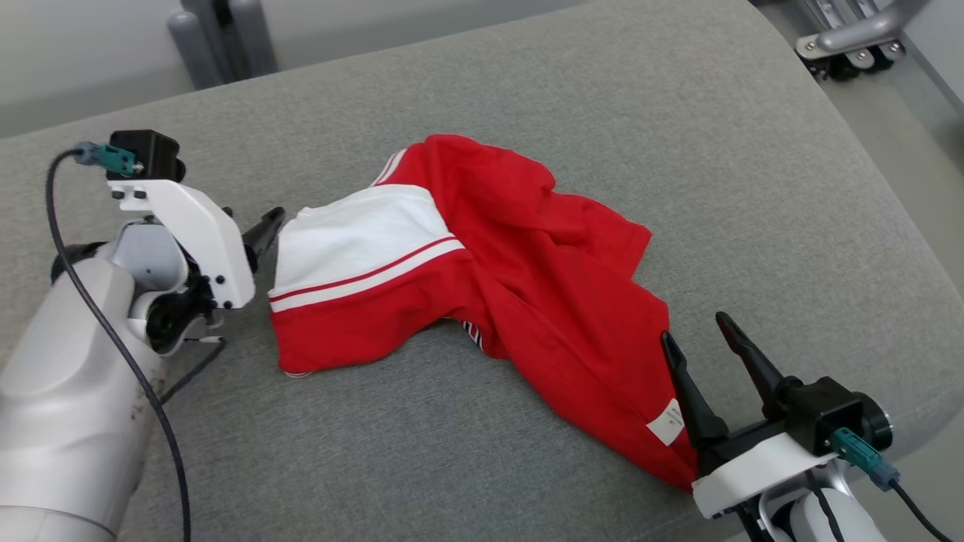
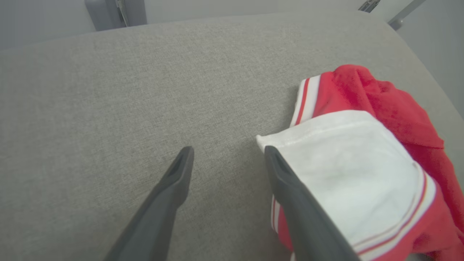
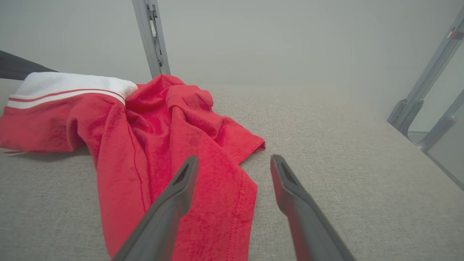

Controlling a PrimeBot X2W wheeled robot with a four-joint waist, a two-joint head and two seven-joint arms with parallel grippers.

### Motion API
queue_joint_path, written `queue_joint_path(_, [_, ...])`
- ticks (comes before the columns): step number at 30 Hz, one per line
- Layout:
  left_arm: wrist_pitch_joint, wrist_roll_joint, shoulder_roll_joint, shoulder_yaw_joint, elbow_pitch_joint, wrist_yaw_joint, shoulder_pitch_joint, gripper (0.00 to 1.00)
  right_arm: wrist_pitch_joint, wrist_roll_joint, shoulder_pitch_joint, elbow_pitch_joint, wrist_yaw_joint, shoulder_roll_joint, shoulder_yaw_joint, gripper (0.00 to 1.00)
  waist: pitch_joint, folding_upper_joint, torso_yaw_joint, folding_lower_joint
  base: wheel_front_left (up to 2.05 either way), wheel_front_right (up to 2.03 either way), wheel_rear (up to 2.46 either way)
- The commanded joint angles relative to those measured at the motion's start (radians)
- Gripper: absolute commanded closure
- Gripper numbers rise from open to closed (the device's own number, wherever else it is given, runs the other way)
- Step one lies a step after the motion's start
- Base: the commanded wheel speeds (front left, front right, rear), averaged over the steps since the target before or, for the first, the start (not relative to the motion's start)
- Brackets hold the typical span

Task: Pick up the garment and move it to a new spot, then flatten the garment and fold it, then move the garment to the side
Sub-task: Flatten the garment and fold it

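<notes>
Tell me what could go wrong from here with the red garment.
The left claw is open at the white edge of the garment, mostly over bare cushion; closing there may miss the cloth. The right claw straddles only the hem's edge, so a pinch might slip. The cloth lies bunched, so lifting may tangle it further.

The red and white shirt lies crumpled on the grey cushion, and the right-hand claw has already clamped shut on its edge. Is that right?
Not quite. The right gripper is open, its two fingers spread apart at the edge of the shirt and clamping nothing, as the right wrist view shows. The shirt does lie crumpled on the grey cushion.
</notes>
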Motion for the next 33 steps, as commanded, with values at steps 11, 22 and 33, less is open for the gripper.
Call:
queue_joint_path(11, [0.094,-0.129,0.066,-0.072,0.006,-0.001,-0.063,0.00,-0.002,0.041,-0.014,0.007,-0.001,-0.009,0.034,0.00,0.024,0.0000,-0.039,0.0000,0.00,0.00,0.00])
queue_joint_path(22, [0.111,-0.227,0.041,-0.120,0.012,-0.001,-0.095,0.00,-0.002,0.036,-0.031,0.017,-0.001,-0.012,0.043,0.00,0.025,0.0000,-0.026,0.0000,0.00,0.00,0.00])
queue_joint_path(33, [0.157,-0.251,0.042,-0.229,0.014,-0.001,-0.105,0.00,-0.002,0.045,-0.027,0.018,-0.001,-0.011,0.055,0.00,0.035,0.0000,-0.040,0.0000,0.00,0.00,0.00])
